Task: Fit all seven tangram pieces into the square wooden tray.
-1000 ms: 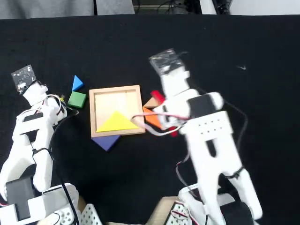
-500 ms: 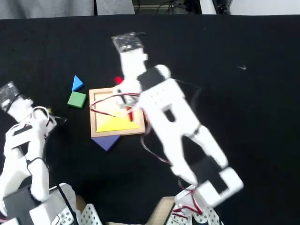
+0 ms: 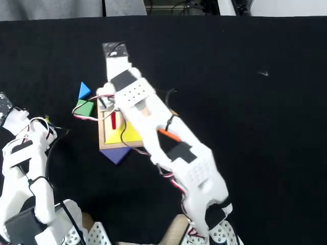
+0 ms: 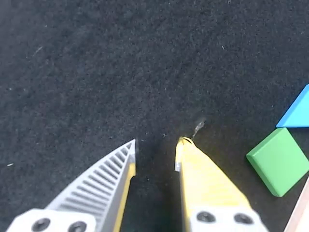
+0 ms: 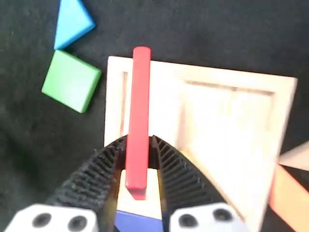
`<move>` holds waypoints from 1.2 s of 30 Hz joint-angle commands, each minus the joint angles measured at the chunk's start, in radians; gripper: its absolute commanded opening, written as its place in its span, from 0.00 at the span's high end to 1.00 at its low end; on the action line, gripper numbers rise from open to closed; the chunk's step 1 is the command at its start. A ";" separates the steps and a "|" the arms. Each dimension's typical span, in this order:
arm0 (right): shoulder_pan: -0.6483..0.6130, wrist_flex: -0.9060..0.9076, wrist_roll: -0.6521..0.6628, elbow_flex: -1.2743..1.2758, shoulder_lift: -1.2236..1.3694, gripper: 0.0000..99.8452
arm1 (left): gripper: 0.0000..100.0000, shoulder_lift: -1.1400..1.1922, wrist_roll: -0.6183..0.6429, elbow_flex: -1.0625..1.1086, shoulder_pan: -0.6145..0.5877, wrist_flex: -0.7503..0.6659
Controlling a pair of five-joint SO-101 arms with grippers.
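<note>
This looks like a robotics lab bench: black cloth covers the table (image 3: 265, 127), with a grey curtain (image 3: 51, 7) and dark cables (image 3: 179, 6) along its far edge.

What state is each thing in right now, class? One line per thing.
Square wooden tray: partly filled, yellow triangle inside.
Red wooden tangram piece: held on edge over tray.
Right hand: shut on red piece.
Left hand: open, empty.
Green wooden square: loose outside tray.
Light blue wooden triangle: loose outside tray.
</note>
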 commanded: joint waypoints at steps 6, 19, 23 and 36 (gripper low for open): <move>-0.063 -0.014 -0.011 -0.191 0.133 0.99 | 0.86 -0.014 0.005 -0.025 -0.001 -0.020; -0.061 0.020 -0.072 -0.213 0.153 0.99 | 0.86 -0.014 0.005 -0.027 0.001 -0.020; -0.061 0.020 -0.114 -0.185 0.151 0.99 | 0.86 -0.014 0.005 -0.027 0.001 -0.021; -0.078 0.089 -0.109 -0.188 0.151 0.86 | 0.86 -0.014 0.005 -0.027 0.001 -0.021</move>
